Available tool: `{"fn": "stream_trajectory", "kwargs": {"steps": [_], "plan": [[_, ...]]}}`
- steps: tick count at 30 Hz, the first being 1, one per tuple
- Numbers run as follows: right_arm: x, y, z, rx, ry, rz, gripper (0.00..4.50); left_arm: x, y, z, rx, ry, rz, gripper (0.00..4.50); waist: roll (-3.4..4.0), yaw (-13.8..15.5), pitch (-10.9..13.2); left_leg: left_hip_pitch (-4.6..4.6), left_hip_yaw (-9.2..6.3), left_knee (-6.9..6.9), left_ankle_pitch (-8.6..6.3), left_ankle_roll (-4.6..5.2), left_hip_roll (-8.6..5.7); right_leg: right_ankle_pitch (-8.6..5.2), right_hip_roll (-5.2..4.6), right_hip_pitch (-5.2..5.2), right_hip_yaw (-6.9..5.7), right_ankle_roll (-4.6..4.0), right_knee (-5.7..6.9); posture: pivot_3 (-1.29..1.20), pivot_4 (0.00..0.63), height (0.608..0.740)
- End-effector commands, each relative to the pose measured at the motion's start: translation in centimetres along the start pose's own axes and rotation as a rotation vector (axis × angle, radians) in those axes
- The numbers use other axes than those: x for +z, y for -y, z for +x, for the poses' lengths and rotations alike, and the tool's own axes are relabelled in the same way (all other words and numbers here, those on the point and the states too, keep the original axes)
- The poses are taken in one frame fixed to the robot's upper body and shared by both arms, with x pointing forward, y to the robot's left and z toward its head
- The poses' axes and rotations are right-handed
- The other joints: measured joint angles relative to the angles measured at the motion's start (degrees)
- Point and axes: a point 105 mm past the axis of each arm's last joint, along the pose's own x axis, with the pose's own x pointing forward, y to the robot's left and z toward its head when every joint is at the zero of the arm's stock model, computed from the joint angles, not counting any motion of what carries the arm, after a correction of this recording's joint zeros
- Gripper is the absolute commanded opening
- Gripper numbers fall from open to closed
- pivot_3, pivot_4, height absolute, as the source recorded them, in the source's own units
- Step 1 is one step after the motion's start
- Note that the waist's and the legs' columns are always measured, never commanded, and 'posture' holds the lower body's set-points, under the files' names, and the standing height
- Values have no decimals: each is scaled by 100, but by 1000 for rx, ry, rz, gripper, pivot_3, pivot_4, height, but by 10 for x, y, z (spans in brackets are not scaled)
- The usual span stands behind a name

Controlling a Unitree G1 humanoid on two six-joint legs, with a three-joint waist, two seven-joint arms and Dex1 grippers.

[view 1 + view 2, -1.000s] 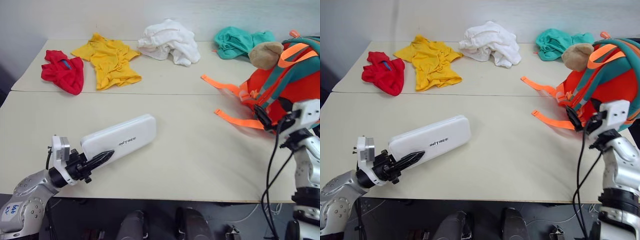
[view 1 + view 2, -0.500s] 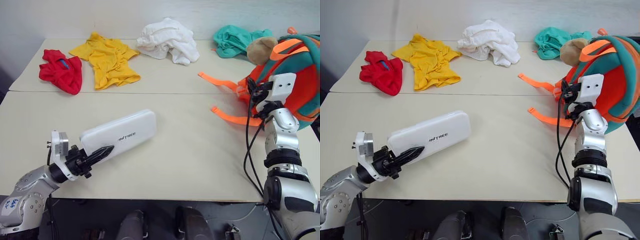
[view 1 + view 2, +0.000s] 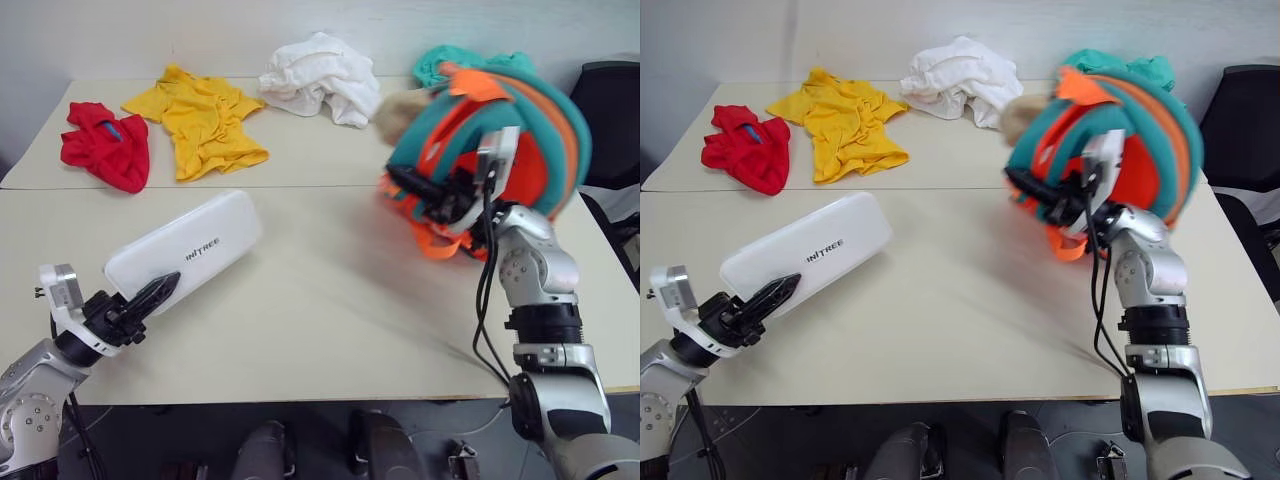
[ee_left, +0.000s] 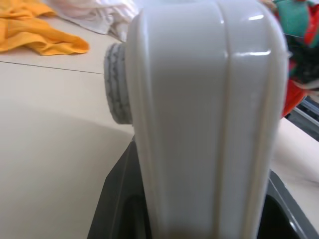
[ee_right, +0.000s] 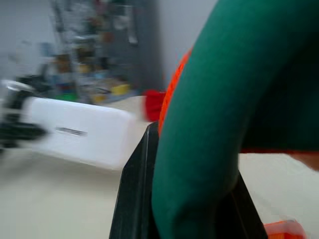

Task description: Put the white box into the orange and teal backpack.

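Gripping the near end of the flat, elongated white plastic box (image 3: 184, 252) with rounded corners, the left gripper (image 3: 150, 297) is holding it between two black fingers set partly apart, one on each broad face, as the left wrist view shows. This end of the box is held at about 8 o'clock above the cream table (image 3: 330, 330), its far end pointing toward 2 o'clock with dark lettering on top.

At about 2 o'clock, the right gripper (image 3: 415, 190) is clamping its black fingers (image 5: 134, 199) narrowly on a teal strap of the small orange and teal backpack (image 3: 510, 140), which is blurring above the tabletop with bright orange webbing dangling beneath. A tan plush toy (image 3: 398, 112) is hanging at the bag's 9 o'clock side.

Along the far edge, a crumpled red cloth (image 3: 103, 146) is lying at 10 o'clock, a yellow shirt (image 3: 200, 118) at 11 o'clock and a white bundled garment (image 3: 315, 76) at 12 o'clock.

Box and backpack are well apart.
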Motion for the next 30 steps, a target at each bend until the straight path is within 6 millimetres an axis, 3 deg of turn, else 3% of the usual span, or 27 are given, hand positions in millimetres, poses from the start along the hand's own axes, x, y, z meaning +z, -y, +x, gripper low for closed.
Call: {"fn": "stream_trajectory", "kwargs": {"steps": [1,4,7,11,15,19,23,30], "plan": [[14,-71,10,327,-37,117,41,17,1,-10,9,28,55,1354,-1,41,0,-5,-4,2,-1,1,-1,0,-1,-2,-3,0,-2,0,150,740],[6,-91,-2,410,-145,202,41,20,0,-15,26,29,62,1354,-4,120,-2,-7,-8,3,-9,6,-5,0,-7,-1,-5,0,-11,0,150,740],[5,-89,-15,379,-194,247,41,27,5,-19,28,50,50,1354,-10,140,-3,-7,-10,15,-21,11,-5,0,-12,6,-6,0,-15,0,150,740],[-1,-79,-20,304,-226,208,41,36,29,-20,-52,37,46,1354,-16,137,-2,-8,-15,24,-29,11,-9,0,-23,6,-7,0,-25,0,150,740],[-13,-79,-16,285,-224,207,41,58,58,-22,-129,80,54,1354,-16,133,-2,-8,-17,22,-29,7,-9,0,-22,4,-6,0,-24,0,150,740],[-19,-79,-16,268,-227,207,41,68,73,-24,-158,98,46,1354,-15,127,-2,-8,-16,22,-29,8,-9,0,-22,6,-7,0,-23,0,150,740],[-29,-75,-20,239,-243,216,41,72,79,-5,-212,102,71,1354,-16,156,-2,-7,-16,27,-27,8,-10,0,-19,8,-7,0,-20,0,150,740],[-32,-71,-21,232,-256,205,41,56,75,19,-319,-53,168,1354,-16,228,-2,-8,-11,39,-27,10,-13,0,-6,11,-10,0,-9,0,150,740]]}}
